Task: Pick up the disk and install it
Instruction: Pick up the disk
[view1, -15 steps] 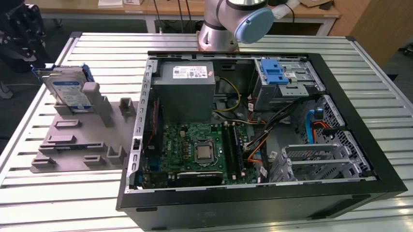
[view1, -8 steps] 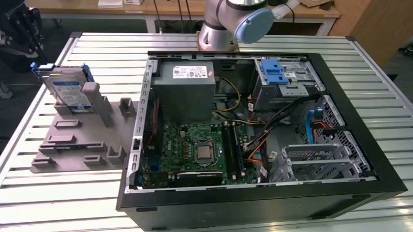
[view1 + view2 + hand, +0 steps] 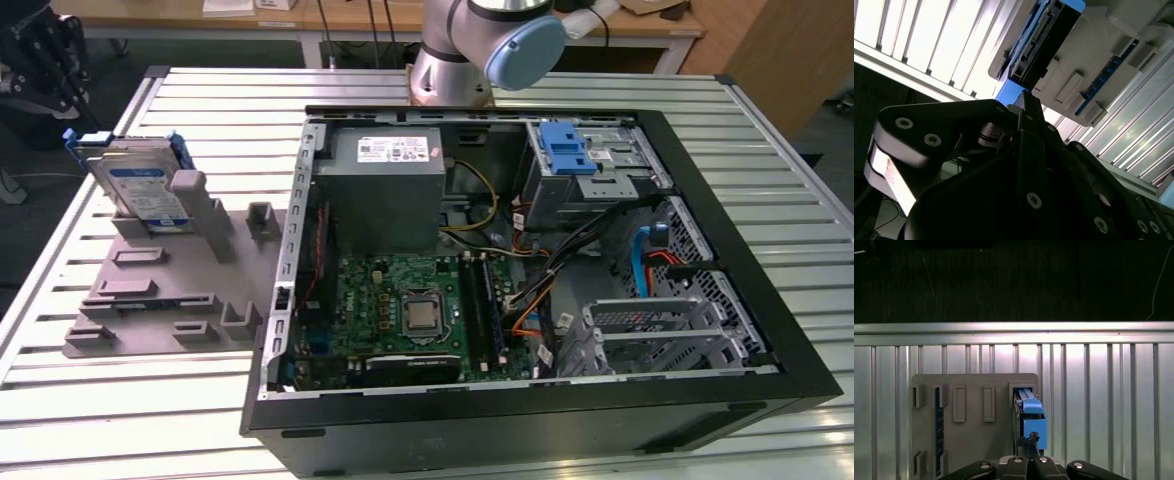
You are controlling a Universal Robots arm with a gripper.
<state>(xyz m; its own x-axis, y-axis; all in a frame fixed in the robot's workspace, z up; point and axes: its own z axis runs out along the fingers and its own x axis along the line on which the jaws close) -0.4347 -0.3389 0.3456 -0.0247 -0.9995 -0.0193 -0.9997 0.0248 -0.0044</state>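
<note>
Exterior view first: can see the disk (image 3: pixel 140 190) standing on edge in a slot at the far end of the grey holder (image 3: pixel 160 290), white-and-blue label showing, blue frame round it. Puts it on the exterior view's left, near the open case (image 3: pixel 534 430) but not in it. Same slatted table (image 3: pixel 134 420) under holder and case. Inside the case, can make out the motherboard (image 3: pixel 414 310), the grey power supply (image 3: pixel 387 190) and a drive cage (image 3: pixel 601 180) with a blue latch (image 3: pixel 567 150) at the far corner on the exterior view's right. Also catches the arm (image 3: pixel 467 40) rising at the far side of the table, behind the case.

Over to the first wrist view: looks straight down on the holder (image 3: pixel 974 440) and the table (image 3: pixel 1104 415). Shows the disk (image 3: pixel 1031 415) edge-on in its slot and a thin blue strip (image 3: pixel 938 425) sitting in another slot, well apart from it. Has the gripper (image 3: pixel 1030 442) hanging over the disk's end. Looks pressed together.

Second wrist view, slanted this time: has the gripper (image 3: pixel 1025 97) shut at the disk's blue frame, no gap between them, with the holder (image 3: pixel 1099 50) and table slats (image 3: pixel 929 40) behind. Not picked up yet, then, and nowhere near the drive cage.
</note>
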